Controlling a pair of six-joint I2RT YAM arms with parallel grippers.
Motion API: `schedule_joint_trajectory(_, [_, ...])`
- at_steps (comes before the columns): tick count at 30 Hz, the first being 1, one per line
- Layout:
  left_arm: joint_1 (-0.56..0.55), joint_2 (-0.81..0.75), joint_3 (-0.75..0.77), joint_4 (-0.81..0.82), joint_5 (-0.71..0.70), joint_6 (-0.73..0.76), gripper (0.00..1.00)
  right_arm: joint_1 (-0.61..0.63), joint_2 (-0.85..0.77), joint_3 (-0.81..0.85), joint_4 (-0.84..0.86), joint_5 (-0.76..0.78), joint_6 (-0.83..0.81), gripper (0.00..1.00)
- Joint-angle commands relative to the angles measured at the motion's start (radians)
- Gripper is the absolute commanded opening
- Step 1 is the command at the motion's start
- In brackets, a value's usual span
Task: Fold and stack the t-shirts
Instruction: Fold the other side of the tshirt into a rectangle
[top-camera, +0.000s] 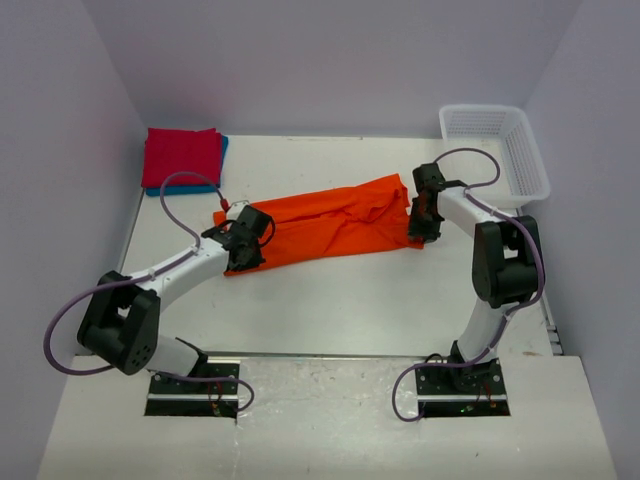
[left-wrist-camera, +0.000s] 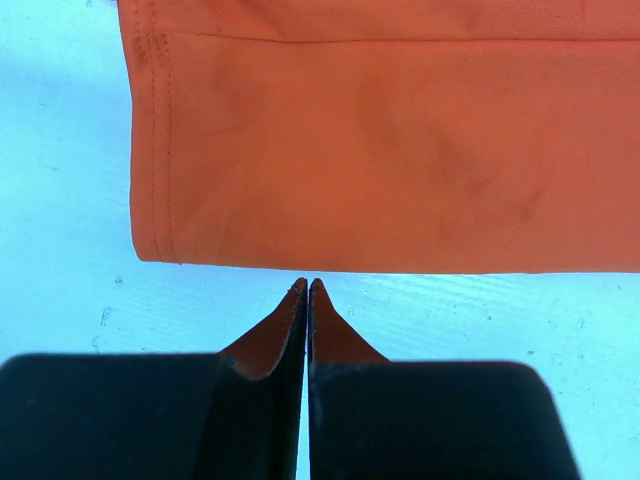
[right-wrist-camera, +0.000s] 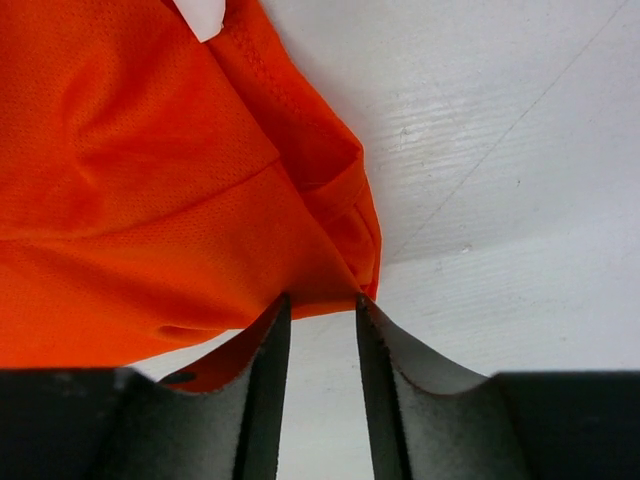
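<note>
The orange t-shirt (top-camera: 330, 225) lies folded lengthwise across the middle of the table. My left gripper (top-camera: 243, 247) is at its left end. In the left wrist view the fingers are shut and empty (left-wrist-camera: 307, 285), their tips just short of the shirt's hemmed edge (left-wrist-camera: 380, 150). My right gripper (top-camera: 420, 222) is at the shirt's right end. Its jaws stand a little apart (right-wrist-camera: 322, 298), with the bunched cloth edge (right-wrist-camera: 150, 200) at the tips and bare table between the fingers. The crimson red t-shirt (top-camera: 181, 156) lies folded on the blue t-shirt (top-camera: 220, 165) at the back left.
A white mesh basket (top-camera: 497, 140) stands at the back right corner, just behind the right arm. A white label (right-wrist-camera: 200, 15) shows on the orange cloth in the right wrist view. Walls close in the table on the left, back and right.
</note>
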Motion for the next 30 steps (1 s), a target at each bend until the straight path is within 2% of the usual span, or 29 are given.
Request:
schedule_joint_trajectory(1, [0.006, -0.051, -0.011, -0.005, 0.0, -0.023, 0.0, -0.003, -0.013, 0.025, -0.004, 0.013, 0.003, 0.35])
schedule_joint_trajectory(7, [0.006, -0.055, -0.034, 0.008, 0.03, -0.032, 0.0, -0.004, 0.006, 0.045, -0.042, -0.003, 0.009, 0.41])
schedule_joint_trajectory(15, [0.006, -0.118, -0.052, 0.02, 0.061, -0.012, 0.0, -0.007, 0.054, 0.102, -0.102, -0.081, 0.01, 0.41])
schedule_joint_trajectory(23, [0.006, -0.183, -0.069, 0.018, 0.083, 0.014, 0.0, -0.011, 0.083, 0.143, -0.18, -0.04, 0.035, 0.44])
schedule_joint_trajectory(26, [0.006, -0.187, -0.103, 0.073, 0.116, 0.031, 0.0, -0.011, 0.1, 0.174, -0.213, -0.014, 0.044, 0.48])
schedule_joint_trajectory(30, [0.004, -0.135, -0.121, 0.17, 0.197, 0.077, 0.0, -0.01, 0.044, 0.151, -0.174, 0.009, 0.063, 0.48])
